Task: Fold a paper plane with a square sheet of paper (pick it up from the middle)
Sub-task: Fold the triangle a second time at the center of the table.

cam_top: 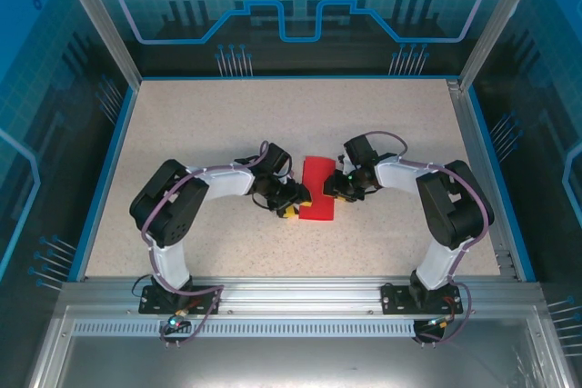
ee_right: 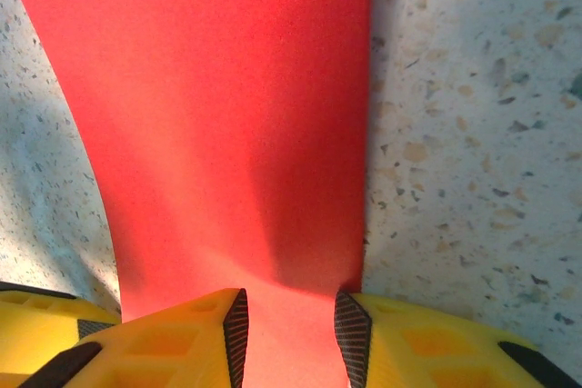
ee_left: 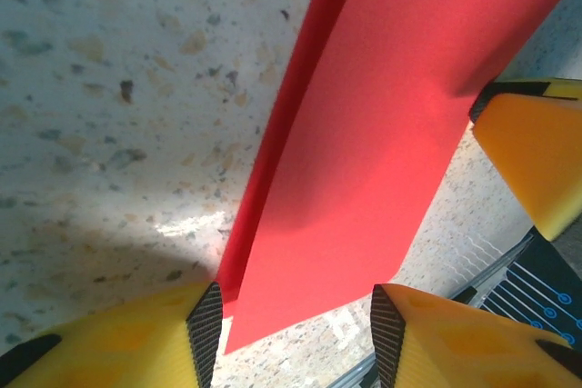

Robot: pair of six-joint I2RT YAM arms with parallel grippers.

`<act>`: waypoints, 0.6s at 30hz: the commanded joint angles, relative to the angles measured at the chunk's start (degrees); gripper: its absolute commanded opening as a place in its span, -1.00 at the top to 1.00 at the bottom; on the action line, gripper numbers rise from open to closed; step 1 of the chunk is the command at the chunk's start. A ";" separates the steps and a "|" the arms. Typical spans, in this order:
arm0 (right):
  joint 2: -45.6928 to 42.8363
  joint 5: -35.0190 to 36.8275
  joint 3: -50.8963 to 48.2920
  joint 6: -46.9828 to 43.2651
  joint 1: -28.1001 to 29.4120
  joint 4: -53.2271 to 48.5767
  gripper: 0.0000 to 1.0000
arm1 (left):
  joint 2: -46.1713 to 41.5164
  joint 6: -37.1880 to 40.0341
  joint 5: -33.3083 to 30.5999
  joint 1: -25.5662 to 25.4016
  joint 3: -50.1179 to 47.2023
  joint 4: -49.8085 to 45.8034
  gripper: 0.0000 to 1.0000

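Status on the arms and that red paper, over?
Left end effector open, astride paper corner. Right end effector open, astride opposite edge. Paper folded double. Nothing blocking.

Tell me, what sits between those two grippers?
The red square sheet of paper, folded over, lies between the left gripper and right gripper, seen in the top view.

Speckled tabletop, blue, perhaps translucent, walls
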 commanded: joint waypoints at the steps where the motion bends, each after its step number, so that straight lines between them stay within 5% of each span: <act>1: 4.26 2.94 -1.51 -0.42 0.54 -2.66 0.26 | 1.56 -0.60 0.55 -0.46 0.54 1.14 0.00; 18: 3.80 2.48 -1.49 -0.34 0.48 -2.43 0.25 | 0.41 -5.18 0.15 -0.12 -0.11 9.91 0.26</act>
